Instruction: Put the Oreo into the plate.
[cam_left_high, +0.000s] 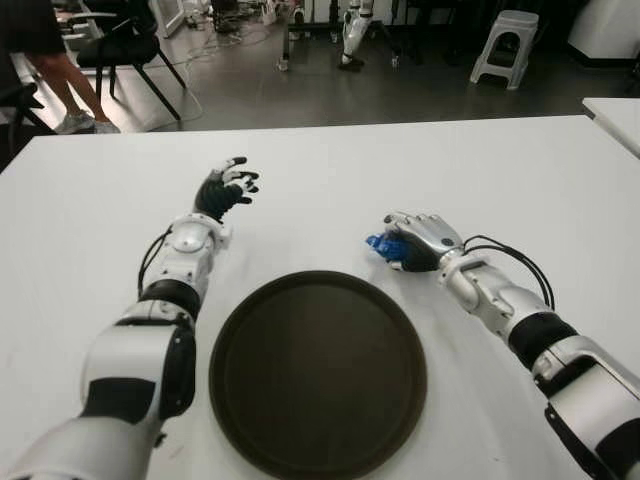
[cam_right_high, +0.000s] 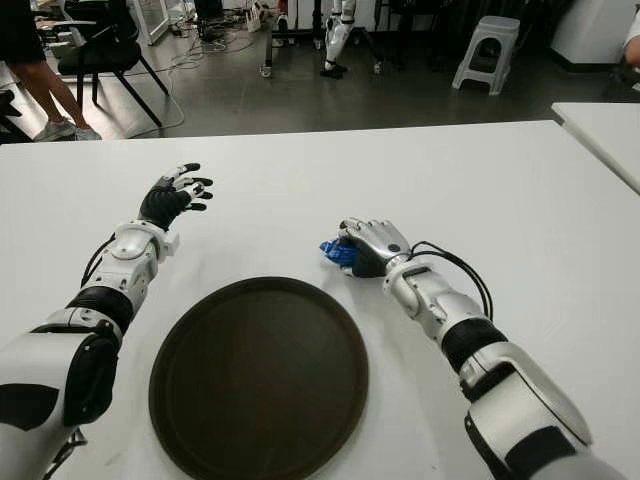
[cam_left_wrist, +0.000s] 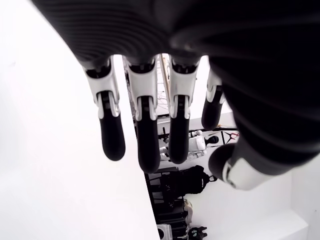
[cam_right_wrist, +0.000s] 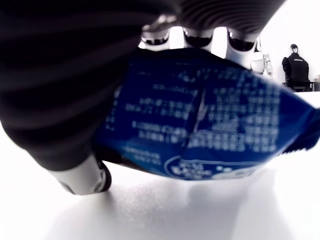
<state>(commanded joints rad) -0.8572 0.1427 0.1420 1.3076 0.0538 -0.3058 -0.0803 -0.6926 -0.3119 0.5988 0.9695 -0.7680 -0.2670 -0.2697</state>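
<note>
The dark round plate (cam_left_high: 318, 372) was seen lying toward the table's near edge, nothing on it; just beyond its far right rim, the blue Oreo packet (cam_left_high: 385, 246) was clasped by the curled fingers of the right hand (cam_left_high: 420, 243), low over the white table (cam_left_high: 520, 180); the left hand (cam_left_high: 225, 189) was held beyond the plate's left side with fingers spread and nothing gripped; bare table was left between packet and plate; past the far edge, a chair (cam_left_high: 120, 50) and a stool (cam_left_high: 506, 45) were seen on the floor.
</note>
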